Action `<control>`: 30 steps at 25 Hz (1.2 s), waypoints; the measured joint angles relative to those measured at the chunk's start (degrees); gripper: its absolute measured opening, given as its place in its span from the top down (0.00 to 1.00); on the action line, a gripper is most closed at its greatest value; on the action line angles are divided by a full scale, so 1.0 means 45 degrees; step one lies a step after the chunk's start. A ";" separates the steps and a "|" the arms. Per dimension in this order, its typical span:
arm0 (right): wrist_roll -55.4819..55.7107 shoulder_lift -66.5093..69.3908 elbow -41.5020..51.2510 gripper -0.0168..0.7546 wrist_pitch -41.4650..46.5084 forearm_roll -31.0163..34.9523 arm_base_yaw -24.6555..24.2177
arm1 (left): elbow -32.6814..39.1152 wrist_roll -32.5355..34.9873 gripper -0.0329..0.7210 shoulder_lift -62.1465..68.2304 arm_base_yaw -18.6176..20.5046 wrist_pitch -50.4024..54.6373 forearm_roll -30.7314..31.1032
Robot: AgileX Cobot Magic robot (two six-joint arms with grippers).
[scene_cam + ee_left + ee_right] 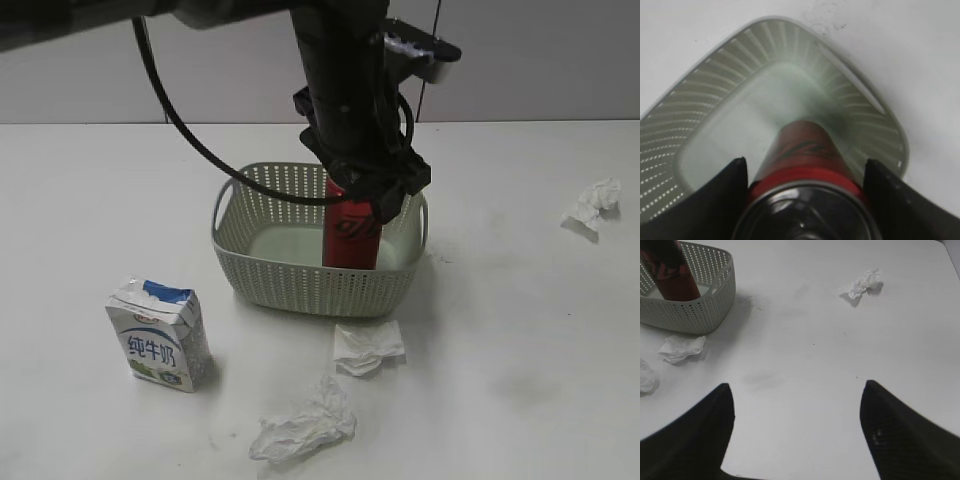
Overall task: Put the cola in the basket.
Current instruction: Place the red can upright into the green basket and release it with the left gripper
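Note:
The cola [352, 240], a tall slim red can with a silver top, stands upright inside the pale green basket [300, 285], near its right side. My left gripper [365, 190] reaches down from above and is shut on the can's top. In the left wrist view the two black fingers of the left gripper [805, 175] press on either side of the can [802, 150], with the basket's floor and walls [715, 100] below. My right gripper [797, 405] is open and empty over bare table. Its view shows the can [672, 275] in the basket [700, 310] at the top left.
A white-and-blue milk carton [158, 335] stands front left of the basket. Crumpled tissues lie just in front of the basket [368, 347], nearer the front edge [303, 425] and at the far right [595, 203]. The table is white.

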 joint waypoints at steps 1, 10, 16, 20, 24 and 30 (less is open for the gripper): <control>0.0000 0.0000 0.0000 0.21 0.0000 0.0000 0.0000 | 0.0000 0.0000 0.26 0.0207 0.0000 -0.0108 -0.0001; 0.0000 0.0000 0.0000 0.21 0.0000 0.0000 0.0000 | -0.0080 0.0000 0.22 0.0637 0.0091 -0.0434 -0.0226; 0.0000 0.0000 0.0000 0.21 0.0000 0.0000 0.0000 | -0.0080 0.0000 0.11 0.0446 0.0130 -0.0261 -0.0753; 0.0000 0.0000 0.0000 0.21 0.0000 0.0000 0.0000 | -0.0080 -0.0078 0.10 -0.0275 0.0340 -0.0105 -0.0860; 0.0000 0.0000 0.0000 0.21 0.0000 0.0000 0.0000 | -0.0080 -0.0100 0.10 -0.1341 0.0898 -0.0089 -0.1118; 0.0000 0.0000 0.0000 0.21 0.0000 0.0000 0.0000 | -0.0080 -0.0148 0.11 -0.2890 0.3008 -0.0074 -0.1194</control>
